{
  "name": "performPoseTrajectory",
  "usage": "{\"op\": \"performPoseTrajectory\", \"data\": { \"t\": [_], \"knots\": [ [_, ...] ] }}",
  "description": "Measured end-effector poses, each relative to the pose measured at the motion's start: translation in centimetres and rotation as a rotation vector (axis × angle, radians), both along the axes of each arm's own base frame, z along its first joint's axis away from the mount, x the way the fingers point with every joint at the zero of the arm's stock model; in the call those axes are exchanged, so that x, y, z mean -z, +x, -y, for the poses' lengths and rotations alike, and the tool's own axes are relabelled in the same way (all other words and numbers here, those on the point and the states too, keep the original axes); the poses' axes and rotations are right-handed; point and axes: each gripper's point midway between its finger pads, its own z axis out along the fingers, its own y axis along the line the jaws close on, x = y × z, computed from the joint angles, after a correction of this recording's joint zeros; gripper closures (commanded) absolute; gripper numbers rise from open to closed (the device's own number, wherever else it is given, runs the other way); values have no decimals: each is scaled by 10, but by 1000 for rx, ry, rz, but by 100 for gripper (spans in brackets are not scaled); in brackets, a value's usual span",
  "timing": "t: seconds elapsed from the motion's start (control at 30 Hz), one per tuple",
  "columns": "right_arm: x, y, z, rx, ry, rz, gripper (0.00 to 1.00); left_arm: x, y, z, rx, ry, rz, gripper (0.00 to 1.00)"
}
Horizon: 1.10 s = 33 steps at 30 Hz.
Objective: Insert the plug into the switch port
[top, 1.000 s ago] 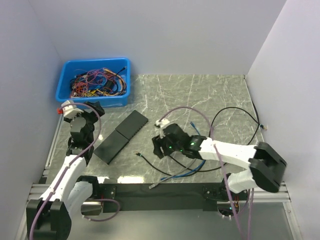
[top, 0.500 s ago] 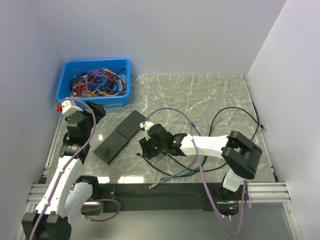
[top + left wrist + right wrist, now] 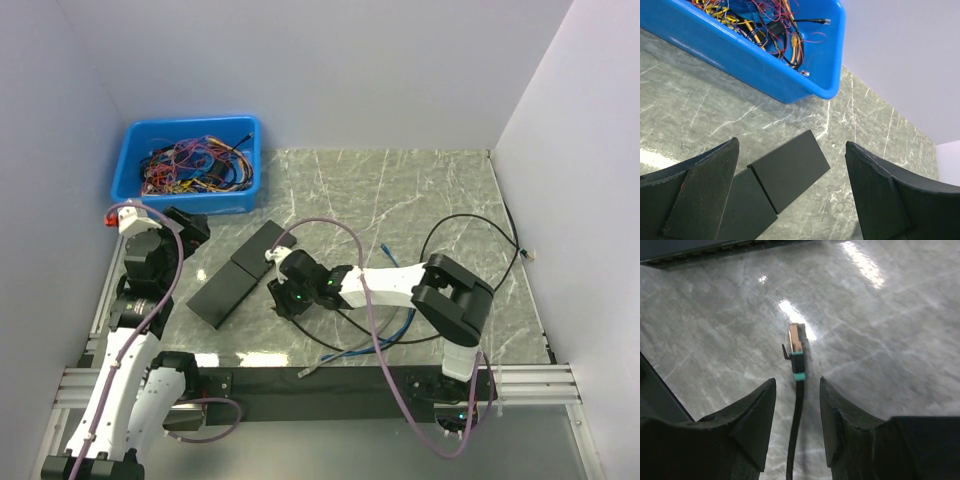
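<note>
Around the work we see a blue bin full of tangled wires at the far left corner of the table. A black cable loops on the right side, and a blue cable trails near the front edge under the right arm. Two flat black switch boxes lie end to end on a slant between the bin and that arm.

The left arm rises at the left edge with its wrist bent toward the boxes. The left fingers stand wide apart and hold nothing, with the boxes showing between them. The right arm reaches low across the table to the left, its elbow folded near its base.

The plug lies on the table just beyond the tips of the right fingers, and its dark lead, ringed by a teal band, runs back between them. Those fingers are partly open, one on each side of the lead, with a gap showing on both sides. The port edge of a switch box lies further ahead of the plug.
</note>
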Motion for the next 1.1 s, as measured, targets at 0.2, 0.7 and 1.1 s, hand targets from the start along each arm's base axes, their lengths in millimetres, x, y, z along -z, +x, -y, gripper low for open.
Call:
{"op": "performPoseTrajectory", "data": {
  "t": [0.2,0.7,1.1],
  "knots": [
    [11,-2,-13,-19,-14,-13,65,-2,-2,2,9,-2,5,7],
    [12,1,-11,-11,-40,18,100,1,-4,22,109,-16,2,14],
    [-142,36,37,22,488,79,100,-7,-25,118,566,-120,153,21]
  ]
}}
